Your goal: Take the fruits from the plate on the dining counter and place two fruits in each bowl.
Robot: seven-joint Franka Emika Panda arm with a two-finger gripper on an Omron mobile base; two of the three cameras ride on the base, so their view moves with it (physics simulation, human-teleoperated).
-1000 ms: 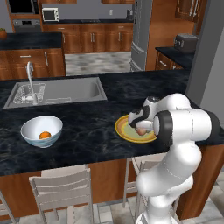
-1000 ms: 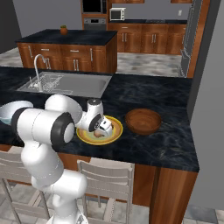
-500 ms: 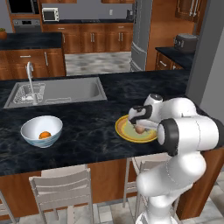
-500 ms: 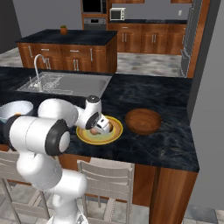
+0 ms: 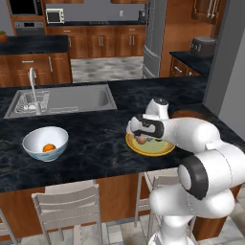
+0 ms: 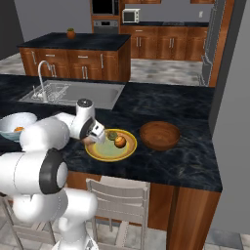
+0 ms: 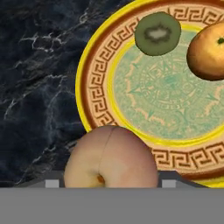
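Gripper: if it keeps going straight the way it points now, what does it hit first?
The reddish-tan fruit, which sits right at the gripper. Past it lies the rim of the plate. Whether the fingers already touch the fruit can't be told.

Yellow-rimmed plate (image 7: 94,61) with brown key-pattern band, pale green centre; black counter (image 7: 35,87) veined white.

Black marbled table (image 5: 95,139): white bowl (image 5: 45,142) lower left, yellow plate (image 5: 148,146) centre, wooden bowl (image 6: 159,135) right of it.
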